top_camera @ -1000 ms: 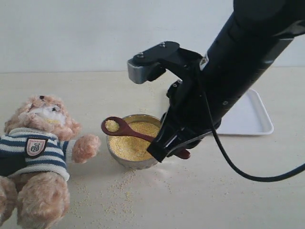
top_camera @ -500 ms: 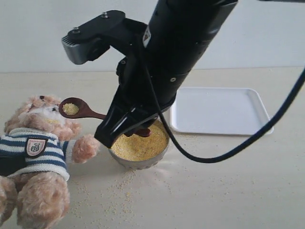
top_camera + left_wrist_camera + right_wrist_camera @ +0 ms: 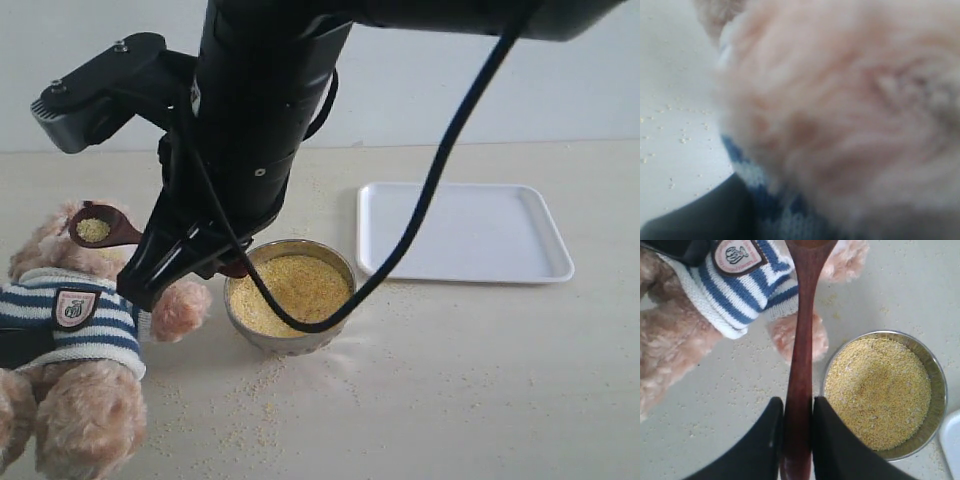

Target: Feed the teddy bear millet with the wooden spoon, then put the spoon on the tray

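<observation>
Far left, the bear is lying on its back on the table, face up, which is handy because the mouth is then an easy target from above. There's a dark bit tucked against its striped shirt that looks like my left tool, probably there to keep the bear from sliding. That wrist cam is just a wall of blurry fur though, so I honestly can't tell if that tool is clamped on anything or not. Next over, the spoon has its bowl end right at the bear's face, kept roughly level so its small heap of millet doesn't tip off early. My right tool is pinching the handle near its back end, fingers snug on both sides. That gives me the reach to get across to the bear while my arm hangs over the middle. So I'd say I'm right at the feeding bit. Right of that is the steel bowl, full of millet, close to the bear's paw so trips are short. There are loose grains scattered on the table in front of it too. Far right, the tray has nothing on it, so the spoon drop-off isn't done yet.
</observation>
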Motion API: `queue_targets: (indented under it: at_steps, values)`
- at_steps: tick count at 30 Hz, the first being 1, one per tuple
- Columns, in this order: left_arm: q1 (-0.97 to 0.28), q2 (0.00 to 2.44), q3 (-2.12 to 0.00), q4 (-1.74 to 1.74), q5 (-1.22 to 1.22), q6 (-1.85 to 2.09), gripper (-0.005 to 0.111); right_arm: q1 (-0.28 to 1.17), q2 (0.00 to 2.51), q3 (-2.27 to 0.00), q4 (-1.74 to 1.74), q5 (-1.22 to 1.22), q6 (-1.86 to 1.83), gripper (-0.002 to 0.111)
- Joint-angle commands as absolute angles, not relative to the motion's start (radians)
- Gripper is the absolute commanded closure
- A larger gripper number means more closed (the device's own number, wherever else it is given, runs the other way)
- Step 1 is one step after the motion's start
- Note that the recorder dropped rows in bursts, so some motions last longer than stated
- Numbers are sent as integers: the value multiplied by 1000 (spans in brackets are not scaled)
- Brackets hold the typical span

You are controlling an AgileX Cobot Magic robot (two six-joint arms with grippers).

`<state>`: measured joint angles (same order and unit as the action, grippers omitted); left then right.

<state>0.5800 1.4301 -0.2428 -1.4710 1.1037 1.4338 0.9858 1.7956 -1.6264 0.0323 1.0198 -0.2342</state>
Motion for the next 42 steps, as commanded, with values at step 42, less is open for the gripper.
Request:
queue_targets:
  at_steps: [42]
  values:
    - [584,1431,-243,-1486,1133,1444,102,1250,1957,-1687,-734,1064,-80,108]
